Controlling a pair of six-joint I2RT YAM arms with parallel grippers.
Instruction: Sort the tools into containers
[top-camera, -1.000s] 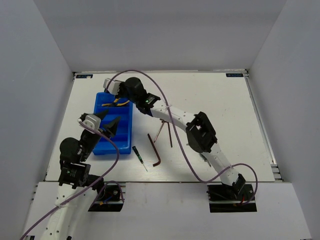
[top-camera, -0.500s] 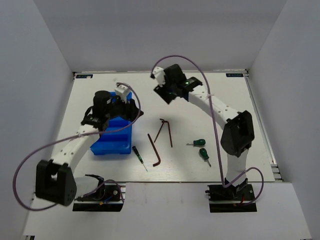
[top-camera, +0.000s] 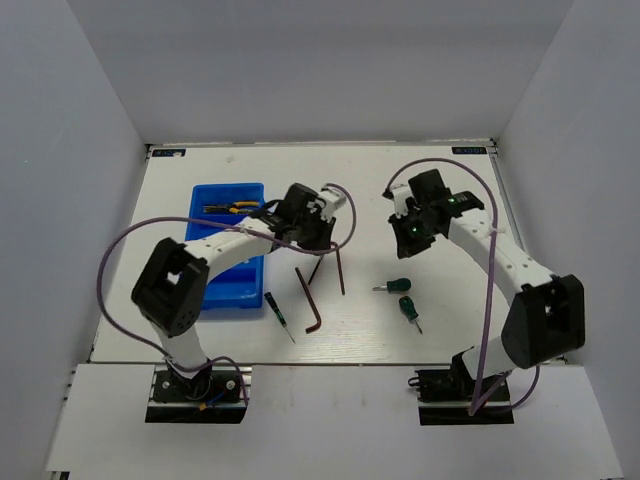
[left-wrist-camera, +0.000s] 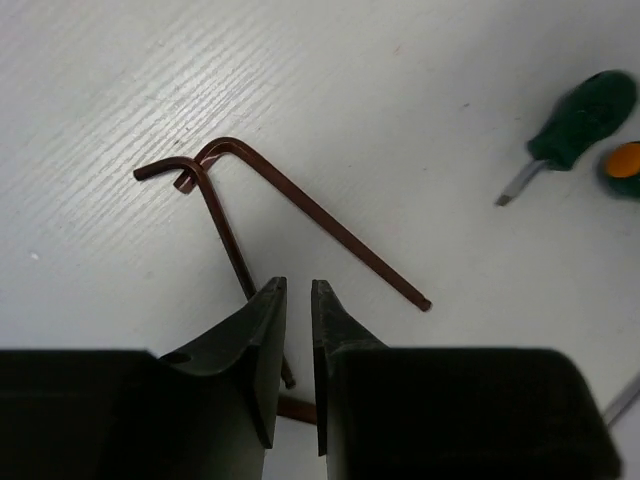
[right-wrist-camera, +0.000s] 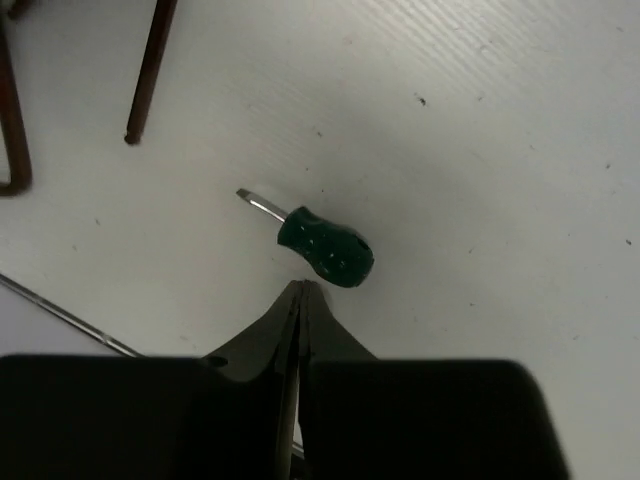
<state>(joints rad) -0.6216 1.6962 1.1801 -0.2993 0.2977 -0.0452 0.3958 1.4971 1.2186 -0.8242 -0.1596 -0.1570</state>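
The blue tray (top-camera: 216, 290) lies at the left, with yellow-handled pliers (top-camera: 232, 208) in its far compartment. My left gripper (top-camera: 322, 232) (left-wrist-camera: 298, 285) hovers over the dark hex keys (top-camera: 318, 265) (left-wrist-camera: 300, 205). Its jaws stand a narrow gap apart with nothing between them. A third hex key (top-camera: 309, 298) lies nearer me. My right gripper (top-camera: 408, 238) (right-wrist-camera: 301, 285) is shut and empty, its tips just short of a stubby green screwdriver (right-wrist-camera: 325, 243) (top-camera: 392, 286). A second stubby screwdriver (top-camera: 409, 309) and a thin green-handled screwdriver (top-camera: 277, 313) lie on the table.
The left arm's forearm (top-camera: 225, 245) crosses over the tray and hides part of it. The white table (top-camera: 465, 181) is walled by grey panels on three sides. Purple cables loop above both arms.
The left gripper has moved from over the tray to above the hex keys. The right gripper has swung from the far middle down toward the stubby screwdrivers. Both jaws have narrowed.
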